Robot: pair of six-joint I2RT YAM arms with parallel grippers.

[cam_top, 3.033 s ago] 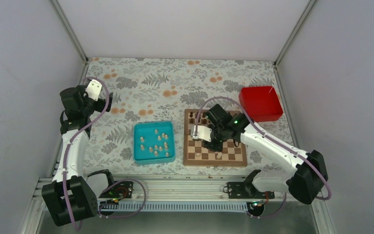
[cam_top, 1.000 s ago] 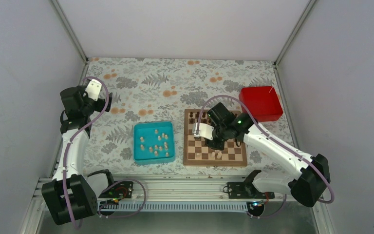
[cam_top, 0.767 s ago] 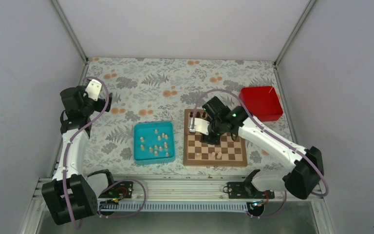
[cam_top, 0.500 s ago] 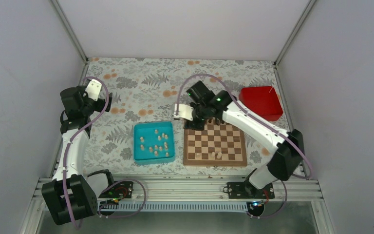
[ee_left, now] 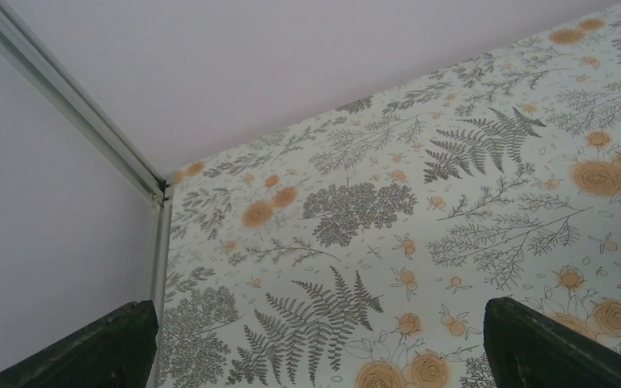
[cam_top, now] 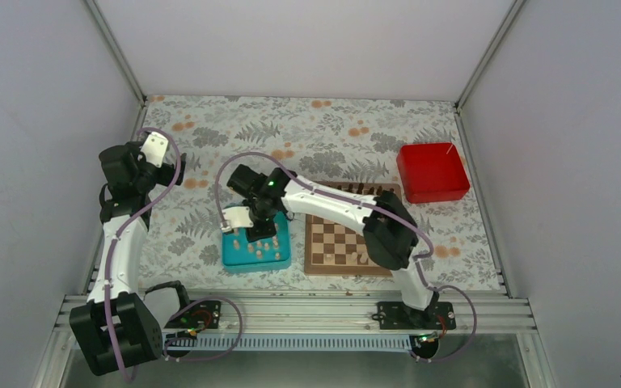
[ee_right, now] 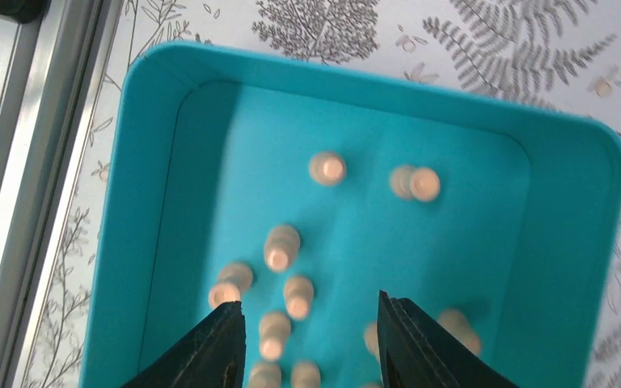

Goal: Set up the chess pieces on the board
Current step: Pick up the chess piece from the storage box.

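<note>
Several pale beige chess pieces [ee_right: 327,168] lie loose in the teal tray [ee_right: 154,162]; the top view shows them as small dots [cam_top: 265,246]. My right gripper [ee_right: 307,301] hovers open over them with nothing between its fingers [ee_right: 220,347], and from above it [cam_top: 252,229] hangs over the tray's back half. The board [cam_top: 348,272] lies right of the tray, with a pale piece [cam_top: 361,259] near its front edge and dark chessmen [cam_top: 356,188] along its back row. My left gripper [ee_left: 317,323] is wide open and empty, held high at the far left [cam_top: 155,148].
A red box [cam_top: 433,172] sits behind and right of the board. The right arm's links [cam_top: 388,234] reach across the board's back and right part. The tray [cam_top: 231,260] lies near the table's front rail. Enclosure walls ring the floral tablecloth [ee_left: 356,202].
My right gripper opened over the board's front rows, then swung left off the board to above the teal tray. The left arm has not moved.
</note>
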